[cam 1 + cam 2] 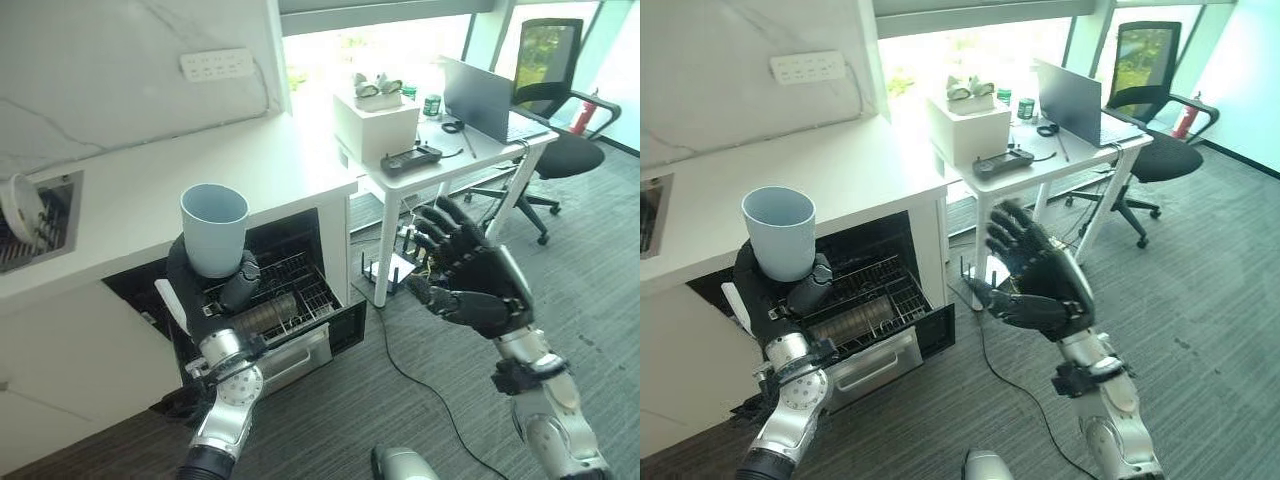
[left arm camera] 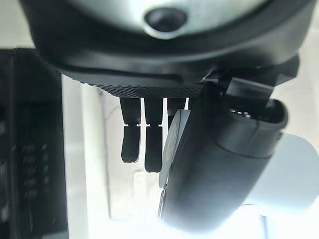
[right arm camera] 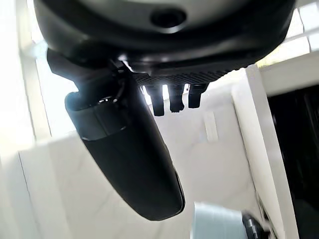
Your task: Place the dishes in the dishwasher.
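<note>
The left hand [image 1: 215,290] is curled round the bottom of a pale blue plastic cup [image 1: 214,228] and holds it upright, with the open top facing up. The cup is up in the air, just above the black wire rack [image 1: 285,292] of the open dishwasher [image 1: 330,325], which sits under the white counter [image 1: 180,185]. The rack is pulled out at the front. The right hand [image 1: 470,275] is up in the air off to the right, well apart from the cup, with its fingers spread out straight and nothing in it. Behind it stands a white desk [image 1: 480,150] with a grey laptop [image 1: 485,100], and a black office chair [image 1: 555,90] beside that
</note>
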Available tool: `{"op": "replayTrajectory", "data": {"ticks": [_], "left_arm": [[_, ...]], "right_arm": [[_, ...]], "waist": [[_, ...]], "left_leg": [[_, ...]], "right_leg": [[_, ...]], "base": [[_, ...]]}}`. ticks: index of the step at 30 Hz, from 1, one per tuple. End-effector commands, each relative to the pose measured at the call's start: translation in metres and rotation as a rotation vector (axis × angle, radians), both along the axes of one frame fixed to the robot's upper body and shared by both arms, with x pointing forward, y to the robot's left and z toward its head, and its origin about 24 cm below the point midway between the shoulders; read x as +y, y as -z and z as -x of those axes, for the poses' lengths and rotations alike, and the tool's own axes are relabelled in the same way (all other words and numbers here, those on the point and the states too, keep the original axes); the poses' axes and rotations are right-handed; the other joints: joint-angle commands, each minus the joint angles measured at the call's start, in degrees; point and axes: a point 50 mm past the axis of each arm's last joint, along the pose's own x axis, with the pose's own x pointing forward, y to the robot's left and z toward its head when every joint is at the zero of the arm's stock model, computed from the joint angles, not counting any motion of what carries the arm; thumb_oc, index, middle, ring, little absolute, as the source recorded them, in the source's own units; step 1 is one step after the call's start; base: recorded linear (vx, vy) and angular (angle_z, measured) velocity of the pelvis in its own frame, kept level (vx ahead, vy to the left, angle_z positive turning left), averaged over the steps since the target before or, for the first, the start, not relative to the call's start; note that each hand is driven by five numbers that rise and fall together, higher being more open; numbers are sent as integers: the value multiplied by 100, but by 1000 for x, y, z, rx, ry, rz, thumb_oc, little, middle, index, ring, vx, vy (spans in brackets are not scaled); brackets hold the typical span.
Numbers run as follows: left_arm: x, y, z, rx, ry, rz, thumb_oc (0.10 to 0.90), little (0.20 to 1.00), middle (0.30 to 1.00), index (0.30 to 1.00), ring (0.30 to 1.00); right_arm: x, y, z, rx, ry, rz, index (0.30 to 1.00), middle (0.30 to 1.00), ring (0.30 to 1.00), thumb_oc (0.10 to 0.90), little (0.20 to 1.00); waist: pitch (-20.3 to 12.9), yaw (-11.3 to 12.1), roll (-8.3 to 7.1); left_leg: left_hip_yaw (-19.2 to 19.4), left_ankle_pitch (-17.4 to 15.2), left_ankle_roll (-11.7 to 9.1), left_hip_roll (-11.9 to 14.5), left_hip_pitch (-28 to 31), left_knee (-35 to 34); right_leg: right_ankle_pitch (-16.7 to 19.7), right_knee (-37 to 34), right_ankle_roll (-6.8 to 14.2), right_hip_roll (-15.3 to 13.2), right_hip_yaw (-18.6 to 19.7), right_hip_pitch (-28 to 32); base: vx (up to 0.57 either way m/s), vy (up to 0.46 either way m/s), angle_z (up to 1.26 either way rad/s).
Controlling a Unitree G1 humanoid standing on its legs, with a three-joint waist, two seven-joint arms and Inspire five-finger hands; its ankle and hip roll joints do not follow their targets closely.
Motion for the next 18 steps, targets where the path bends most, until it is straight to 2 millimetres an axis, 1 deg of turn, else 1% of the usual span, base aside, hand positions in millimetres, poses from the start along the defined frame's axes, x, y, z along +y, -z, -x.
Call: {"op": "replayTrajectory", "data": {"ticks": [1,5,7,8,10,12,15,18], "left_arm": [[-3,-60,-13,-336,41,-196,400,300,300,300,300],[-7,-65,-9,-403,12,-214,400,300,300,300,300],[-14,-68,-10,-431,37,-224,400,300,300,300,300],[-15,-68,-9,-433,43,-225,400,300,300,300,300],[-18,-67,-8,-436,53,-227,400,300,300,300,300],[-21,-67,-4,-444,62,-231,400,300,300,300,300],[-23,-64,-2,-429,92,-211,400,300,300,300,300],[-27,-61,1,-414,134,-205,400,300,300,300,300]], "right_arm": [[10,-46,-4,-218,-44,25,900,900,900,800,900],[26,-54,-10,-230,-87,-9,900,900,900,800,900],[46,-61,-16,-225,-138,-22,900,900,900,800,900],[49,-61,-17,-210,-137,-30,900,900,900,800,900],[53,-60,-21,-170,-114,-44,900,900,900,800,900],[59,-53,-26,-93,-118,-34,900,900,900,800,900],[62,-50,-28,-75,-116,-15,900,900,900,800,900],[64,-54,-31,-74,-101,-15,900,900,900,800,900]], "waist": [[-78,69,-87],[-72,268,-84],[-60,445,-79],[-62,472,-78],[-66,533,-82],[-75,604,-85],[-65,667,-93],[-44,775,-105]], "left_leg": [[-657,-1230,35,162,-142,755],[-767,-1200,-15,166,-110,755],[-929,-1197,-26,132,-136,755],[-965,-1198,-28,123,-144,755],[-1026,-1205,-37,110,-157,755],[-1104,-1212,-41,82,-188,755],[-1185,-1202,-30,51,-241,755],[-1339,-1214,-7,-28,-319,755]], "right_leg": [[-616,-486,514,-310,-216,618],[-660,-486,465,-322,-311,707],[-706,-486,420,-317,-404,795],[-710,-486,415,-323,-430,810],[-717,-486,412,-339,-483,835],[-720,-486,409,-351,-523,850],[-712,-486,398,-360,-566,865],[-713,-486,395,-369,-636,900]], "base": [[2,-55,14],[23,-61,17],[59,-77,29],[70,-61,27],[53,-33,25],[55,-14,34],[41,-4,23],[43,-22,28]]}}
